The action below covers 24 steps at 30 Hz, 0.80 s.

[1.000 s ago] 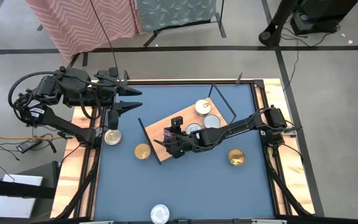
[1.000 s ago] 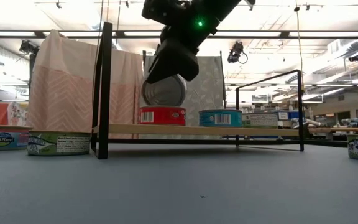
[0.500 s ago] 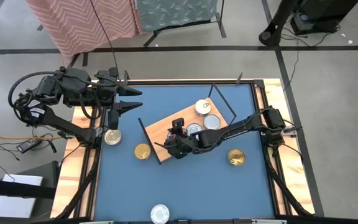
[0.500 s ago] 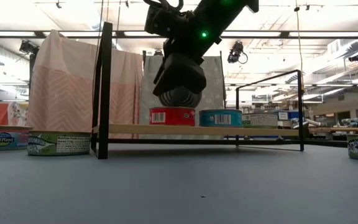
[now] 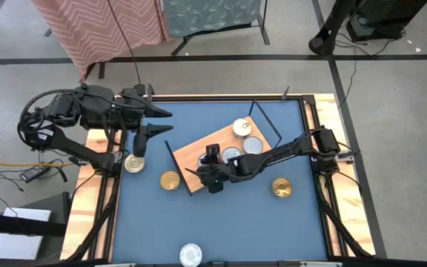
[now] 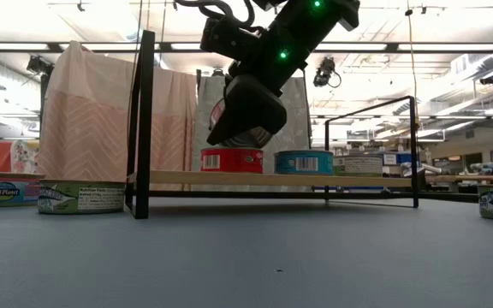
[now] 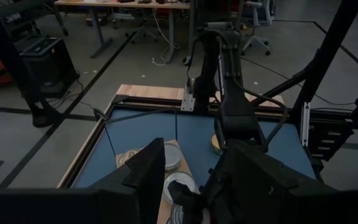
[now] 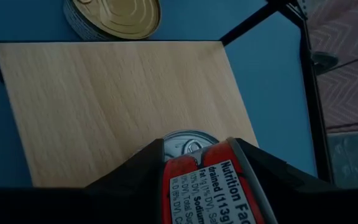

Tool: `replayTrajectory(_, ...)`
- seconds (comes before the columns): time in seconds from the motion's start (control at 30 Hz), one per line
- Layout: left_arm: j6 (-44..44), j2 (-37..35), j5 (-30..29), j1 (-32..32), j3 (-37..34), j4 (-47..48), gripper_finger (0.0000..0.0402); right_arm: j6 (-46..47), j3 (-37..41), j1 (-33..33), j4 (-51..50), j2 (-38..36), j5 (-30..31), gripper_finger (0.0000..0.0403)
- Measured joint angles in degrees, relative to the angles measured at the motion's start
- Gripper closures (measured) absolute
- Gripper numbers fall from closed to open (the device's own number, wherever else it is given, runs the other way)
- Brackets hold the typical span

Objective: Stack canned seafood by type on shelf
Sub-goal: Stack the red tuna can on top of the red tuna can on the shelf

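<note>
The shelf (image 5: pixel 191 157), a light-wood board with black wire end frames, lies slantwise mid-table. On it rest a gold-lidded can (image 5: pixel 241 127) and two silver-lidded cans (image 5: pixel 252 144) (image 5: pixel 232 154). In the low view a red can (image 6: pixel 232 160) and a blue can (image 6: pixel 304 162) stand on the board. My right gripper (image 5: pixel 212 176) (image 6: pixel 245 128) is shut on a red-labelled can (image 8: pixel 207 180), right above the red can's silver lid (image 8: pixel 188 142). My left gripper (image 5: pixel 161 121) hangs open, high over the table's left side. My right gripper pinches the red-labelled can across its two flat faces (image 8: pixel 166 173), one finger on each. The fingers slant down from the table's right side. The can stands on edge, tilted, its labelled wall toward the wrist. Whether its lower rim touches the red can's lid, I cannot tell.
Loose cans lie on the blue table: a silver one (image 5: pixel 133 163) and a gold one (image 5: pixel 170 180) left of the shelf, a gold one (image 5: pixel 281 188) at its right, a silver one (image 5: pixel 190 254) near the front edge. The wire end frames (image 5: pixel 178 167) (image 5: pixel 267 122) stand upright.
My right gripper has sunk with the red-labelled can toward the red can on the shelf and has rolled a little. The can, earlier a little above that can's lid, now hangs just over it.
</note>
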<state>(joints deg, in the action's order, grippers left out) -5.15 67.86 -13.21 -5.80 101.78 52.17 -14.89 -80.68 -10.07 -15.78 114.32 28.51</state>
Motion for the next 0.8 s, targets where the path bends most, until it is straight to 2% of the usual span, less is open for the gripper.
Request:
replayTrajectory(0.57, -0.81, -0.01, 0.00, -0.01, 0.00, -0.03, 0.0222, 3.70, 0.02, 2.87, 4.05, -0.02, -7.24, 0.0184)
replayTrajectory(0.8, -0.79, -0.01, 0.00, -0.01, 0.00, -0.03, 0.0222, 4.59, 0.06, 3.13, 4.62, 0.02, -7.41, 0.0167)
